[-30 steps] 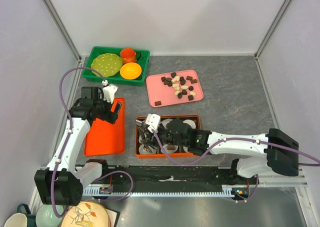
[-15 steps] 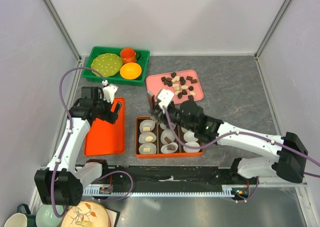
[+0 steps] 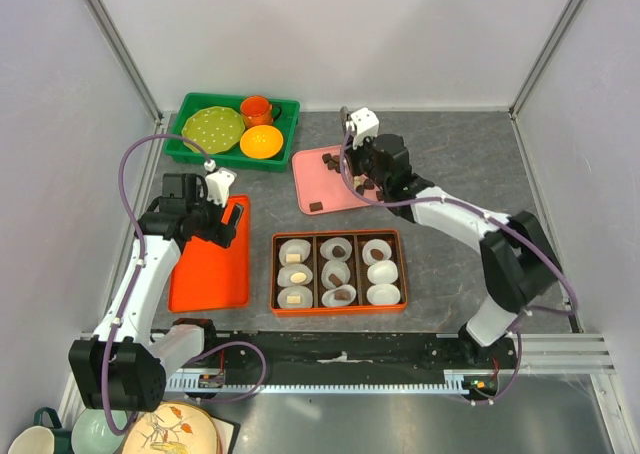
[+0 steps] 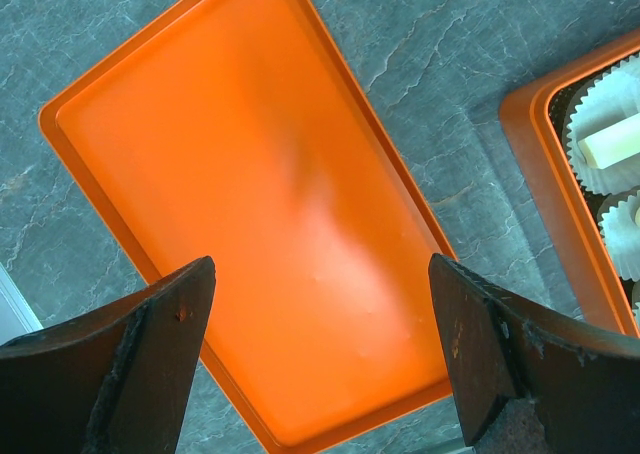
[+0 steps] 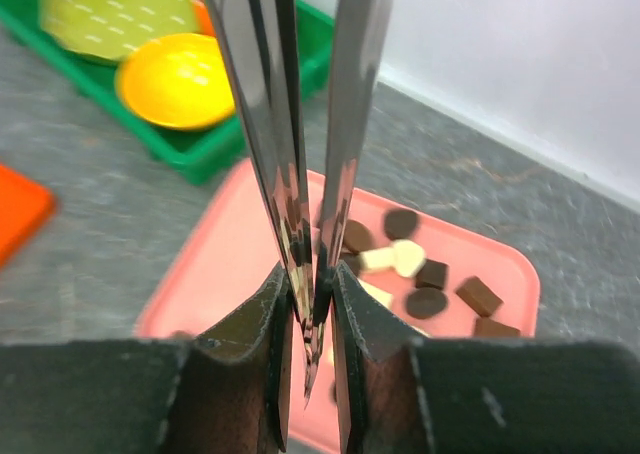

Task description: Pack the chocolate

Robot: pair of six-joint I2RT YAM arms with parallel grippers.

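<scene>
The chocolate (image 3: pixel 362 172), dark brown and cream pieces, lies in a heap on the pink tray (image 3: pixel 310 184); it also shows in the right wrist view (image 5: pixel 432 274). My right gripper (image 3: pixel 352 159) hovers over that tray and is shut on metal tongs (image 5: pixel 300 124), whose two blades stand nearly together above the pieces (image 5: pixel 310 284). The orange box (image 3: pixel 338 236) holds white paper cups, several with a piece inside. My left gripper (image 3: pixel 225 224) is open and empty above the flat orange tray (image 4: pixel 250 174).
A green bin (image 3: pixel 195 146) at the back left holds a green plate, an orange mug and a yellow bowl. The flat orange tray (image 3: pixel 205 274) lies left of the box. Mugs and a plate sit at the near left corner.
My right arm has swung from over the orange box back to the pink tray, tongs still in its grip, uncovering the cups. The left arm has not moved.
</scene>
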